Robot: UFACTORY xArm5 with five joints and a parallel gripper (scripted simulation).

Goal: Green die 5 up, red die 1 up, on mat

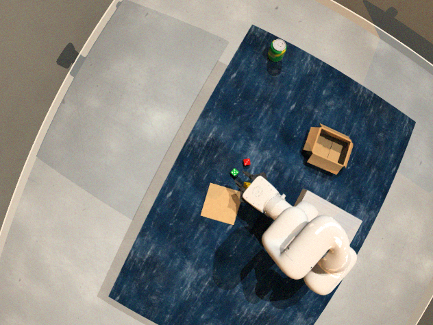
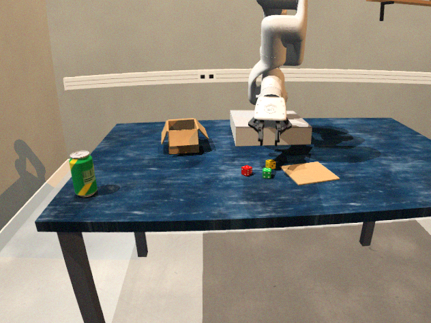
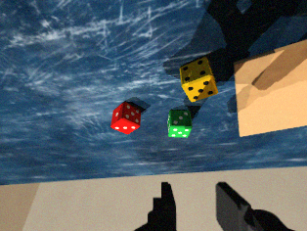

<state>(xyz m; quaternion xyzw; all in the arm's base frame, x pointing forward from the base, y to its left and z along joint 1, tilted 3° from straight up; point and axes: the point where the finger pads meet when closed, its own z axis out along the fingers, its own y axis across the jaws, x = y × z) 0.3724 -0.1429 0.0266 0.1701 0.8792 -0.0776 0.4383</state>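
"How do the jaws stand?"

"Partway apart, nothing between them, raised over the tabletop [image 1: 168, 223] [image 2: 167, 201] [image 3: 59, 83]. If they come down crooked, a fingertip could clip the yellow die [image 1: 246, 184] [image 2: 270, 163] [image 3: 197, 79]."

"Why worry about that one?"

"It sits close behind the green die [image 1: 234, 172] [image 2: 266, 173] [image 3: 179, 123], off the mat [image 1: 220, 204] [image 2: 309, 172] [image 3: 269, 93]. A knock while reaching for green might roll it onto another number."

"Green looks like five up already."

"I read it so. Then it only wants carrying level; a loose or off-centre pinch could let it swivel, and the five would be lost."

"And the red die [image 1: 246, 162] [image 2: 246, 170] [image 3: 126, 117]?"

"Also off the mat, apart from green, seemingly three up. It needs turning. Let it go tilted and it may tumble past the one, or settle across the mat's edge, neither flat nor fully on."

"So place it well inside."

"Yes, leaving room for both."
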